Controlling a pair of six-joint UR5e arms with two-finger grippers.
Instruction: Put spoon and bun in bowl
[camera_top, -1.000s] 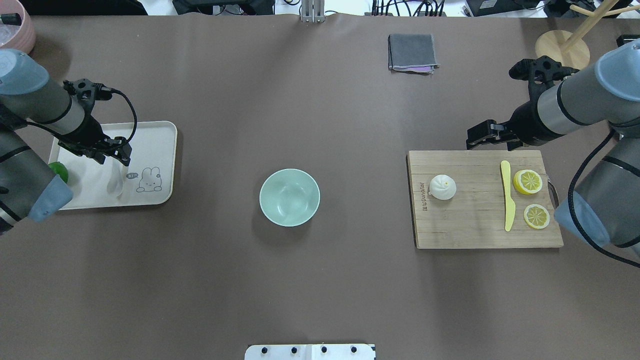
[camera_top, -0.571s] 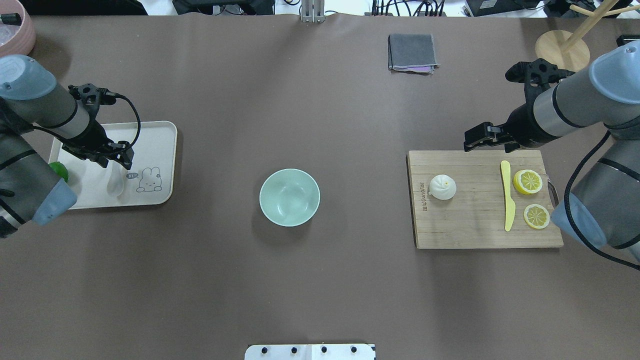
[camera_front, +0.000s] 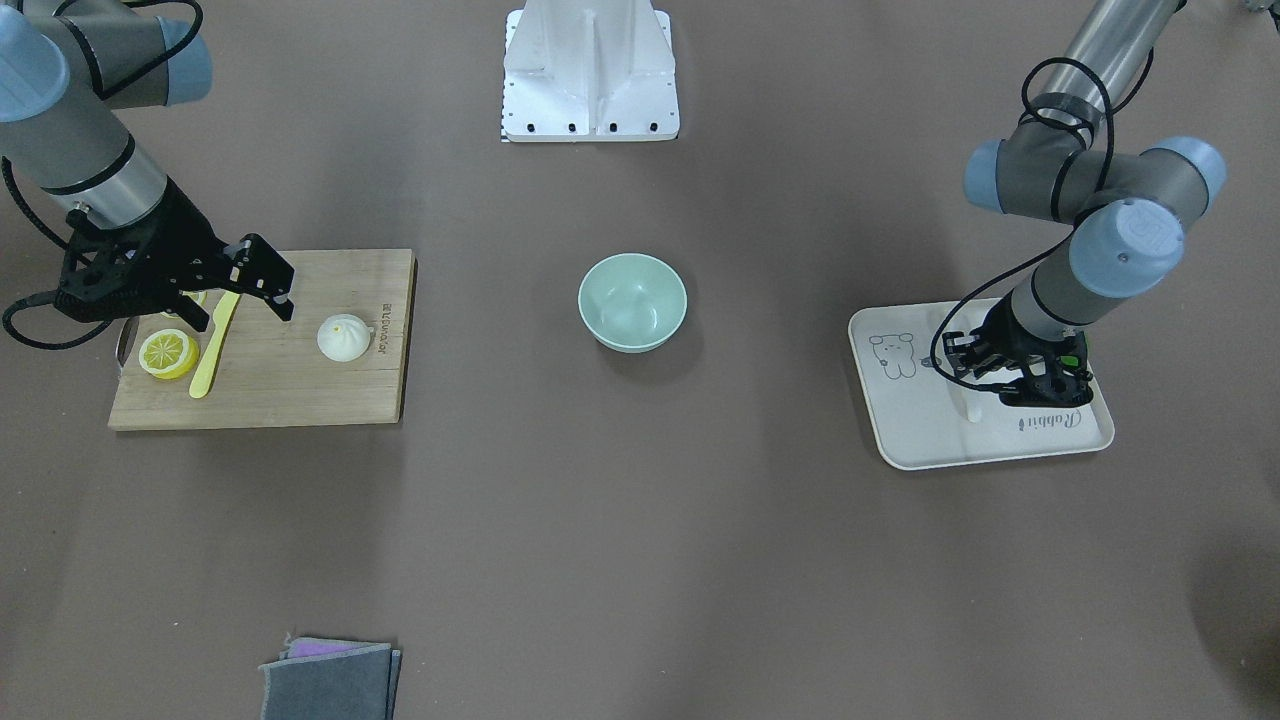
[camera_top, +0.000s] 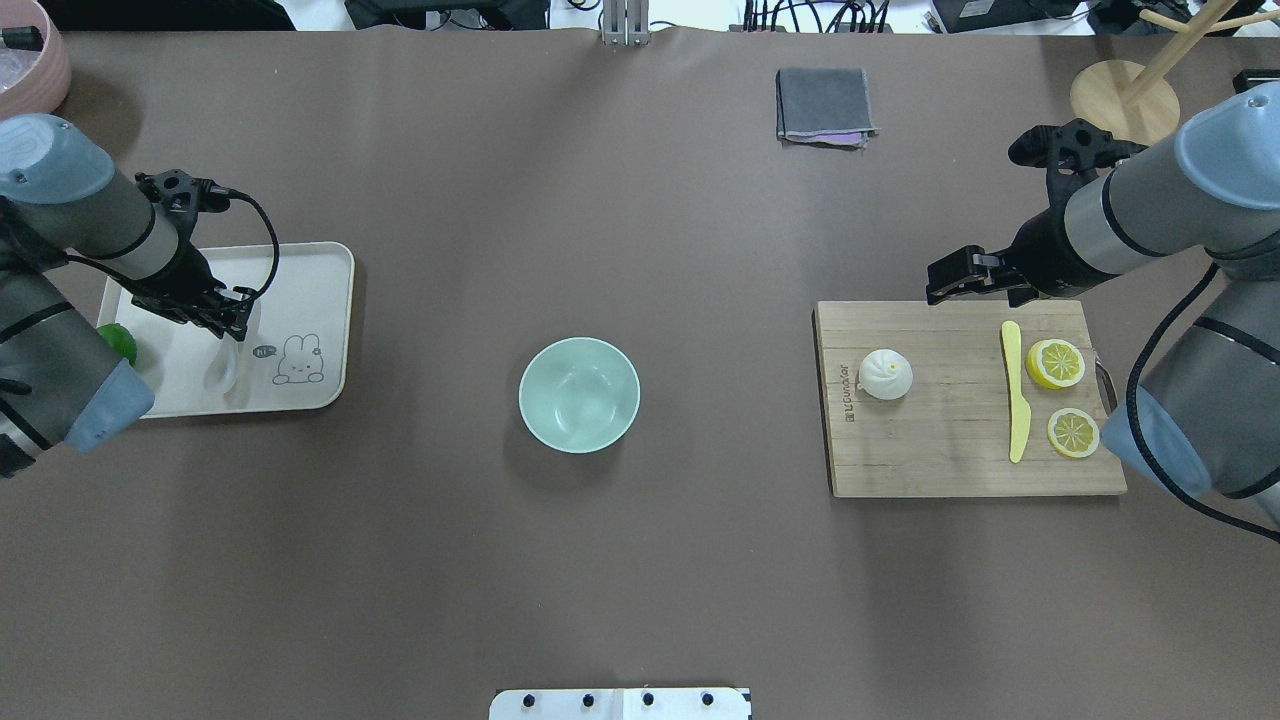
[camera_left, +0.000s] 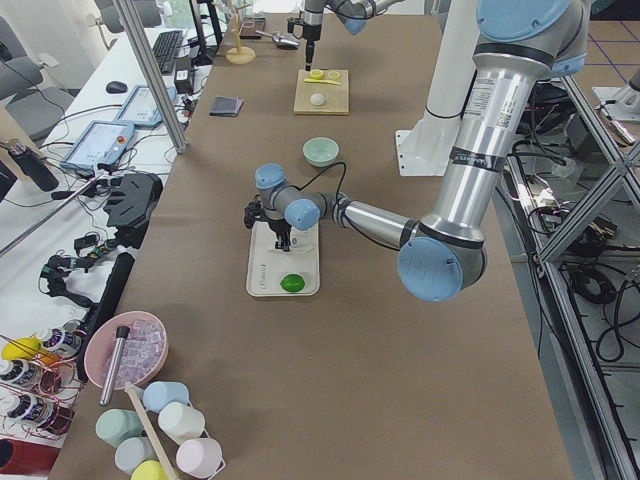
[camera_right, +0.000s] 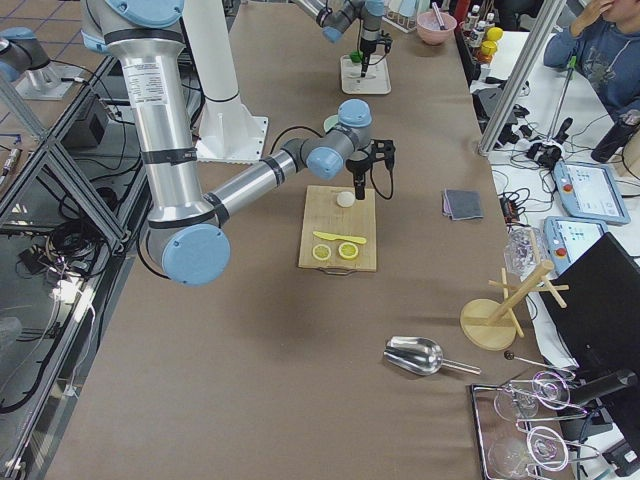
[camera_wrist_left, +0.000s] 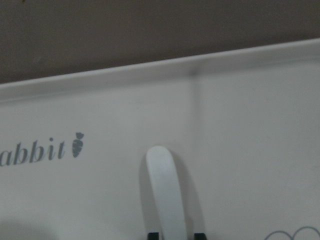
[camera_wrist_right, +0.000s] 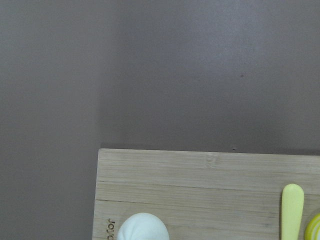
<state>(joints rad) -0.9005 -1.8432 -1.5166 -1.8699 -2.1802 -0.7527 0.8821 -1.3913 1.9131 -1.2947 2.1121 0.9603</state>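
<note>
Bowl (camera_top: 579, 395), round, smooth and pale mint-green, sits mid-way along the brown worktop (camera_top: 640, 560). To its right, the small white pleated steamed bun (camera_top: 885, 374) lies on a wooden cutting board (camera_top: 950, 450). On the beige rectangular tray (camera_top: 310, 290) at left, the left tool (camera_top: 235, 322), closing, straddles the white soup spoon (camera_top: 222, 370) at its handle. The right tool (camera_top: 940, 282) hovers released at the board's far edge.

The beige tray (camera_front: 900, 440) at the left end of the worktop (camera_top: 640, 560) carries the word "Rabbit" in grey script along its far edge. The left wrist view shows "abbit" followed by a small carrot sign. Beside the rabbit drawing (camera_top: 298, 362) is a small grey mark. The cutting board (camera_top: 960, 460) at the right has a burnt-in brand along its short edge, too small to read.
</note>
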